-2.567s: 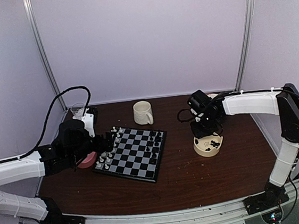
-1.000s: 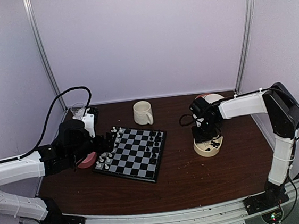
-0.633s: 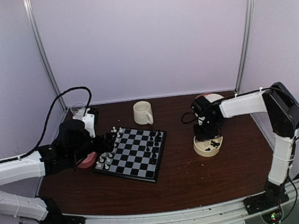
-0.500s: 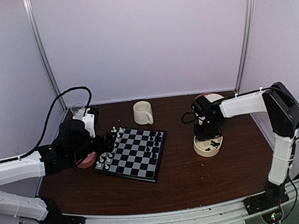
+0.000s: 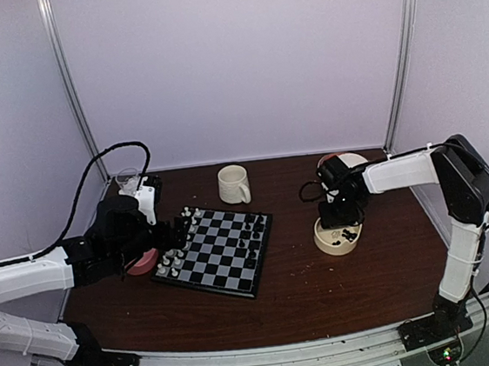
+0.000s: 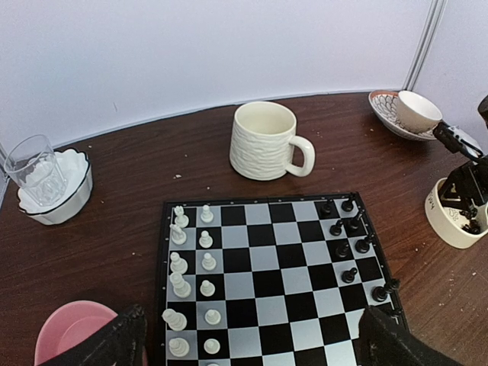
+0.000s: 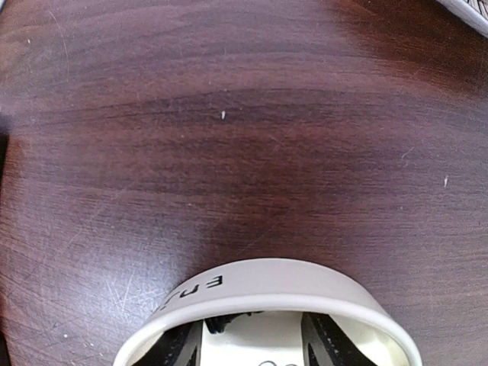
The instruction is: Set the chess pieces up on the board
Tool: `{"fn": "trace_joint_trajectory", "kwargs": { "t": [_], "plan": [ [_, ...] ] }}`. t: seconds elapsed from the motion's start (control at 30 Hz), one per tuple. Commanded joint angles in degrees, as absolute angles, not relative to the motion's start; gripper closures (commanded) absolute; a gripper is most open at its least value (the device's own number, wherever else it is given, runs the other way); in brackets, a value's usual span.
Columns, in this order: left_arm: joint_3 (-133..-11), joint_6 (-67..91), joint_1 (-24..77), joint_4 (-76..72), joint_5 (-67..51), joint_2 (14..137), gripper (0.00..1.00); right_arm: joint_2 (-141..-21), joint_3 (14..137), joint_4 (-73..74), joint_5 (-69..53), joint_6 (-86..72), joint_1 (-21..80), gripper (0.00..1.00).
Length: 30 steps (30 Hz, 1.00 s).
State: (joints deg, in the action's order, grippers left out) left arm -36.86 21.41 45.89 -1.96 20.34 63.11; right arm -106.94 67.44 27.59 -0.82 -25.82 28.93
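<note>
Right gripper (image 7: 252,349) apart, dipped inside cream bowl (image 7: 267,276), black chess pieces (image 5: 348,235) lying there beside it

2 white arms (image 5: 19,281), black joints (image 5: 470,185), cables (image 5: 94,168)

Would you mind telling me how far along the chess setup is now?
Partly done: two rows of white pieces line one side of the board, some black pieces the other. In hand: the open right hand is down in the cream bowl of loose black pieces; the left hand hovers open. Left: placing those.
</note>
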Motion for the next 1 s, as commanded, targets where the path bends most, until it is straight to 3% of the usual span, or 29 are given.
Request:
{"fn": "trace_joint_trajectory", "kwargs": {
  "t": [0.0, 0.33, 0.5, 0.97],
  "plan": [
    [-38.57, 20.92, 45.60, -3.25, 19.46, 63.22, 0.03, -106.17, 63.88, 22.36, -5.29, -25.41, 28.22, 0.55],
    [-38.68, 21.01, 45.62, -3.16, 19.01, 63.42, 0.03, -103.37, 62.22, 20.26, -3.26, -24.17, 28.21, 0.77],
    [-38.66, 20.92, 45.61, -2.94, 19.10, 62.97, 0.03, -101.55, 61.20, 20.69, -2.55, -24.05, 28.28, 0.83],
    [-38.67, 20.59, 45.62, -2.99, 19.42, 63.01, 0.03, -96.15, 59.04, 25.81, 2.35, -24.79, 28.94, 0.77]
  ]
}}
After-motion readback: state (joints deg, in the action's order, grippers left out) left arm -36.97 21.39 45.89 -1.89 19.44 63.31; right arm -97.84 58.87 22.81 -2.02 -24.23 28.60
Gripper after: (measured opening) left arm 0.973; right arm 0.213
